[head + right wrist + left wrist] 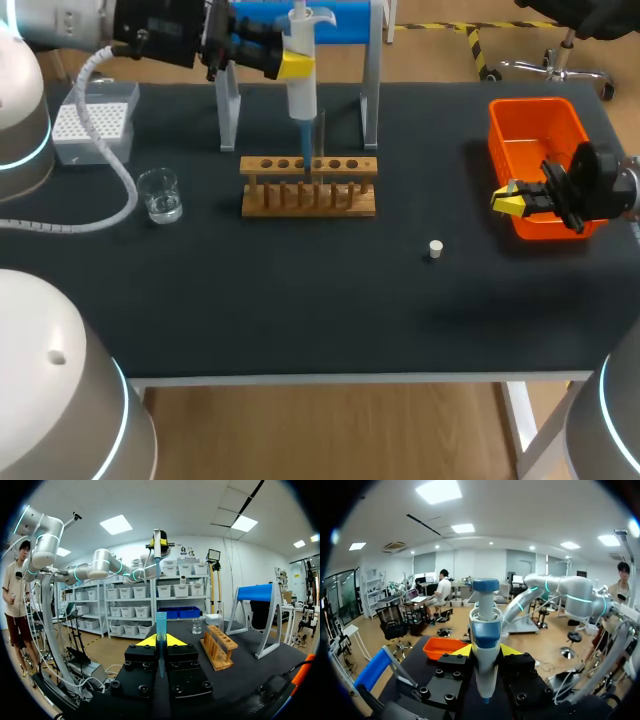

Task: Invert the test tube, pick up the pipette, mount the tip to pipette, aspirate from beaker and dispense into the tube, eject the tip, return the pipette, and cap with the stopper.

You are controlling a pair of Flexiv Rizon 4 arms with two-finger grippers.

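Left gripper [296, 66] is clamped on the pipette [302, 98], held upright and raised close by the wooden rack [308, 190], where the test tube [321, 135] stands. Right gripper [508, 201] hangs over the orange bin [535, 105], apparently closed on a slim blue piece [161, 630], probably the tip. Judged step: mounting it, so hold it upright for the pipette. Returning the pipette to the stand [370, 100] behind means lifting clear of tube and rack. Well apart lie the beaker [159, 193], tip box [92, 122] and stopper [435, 249].
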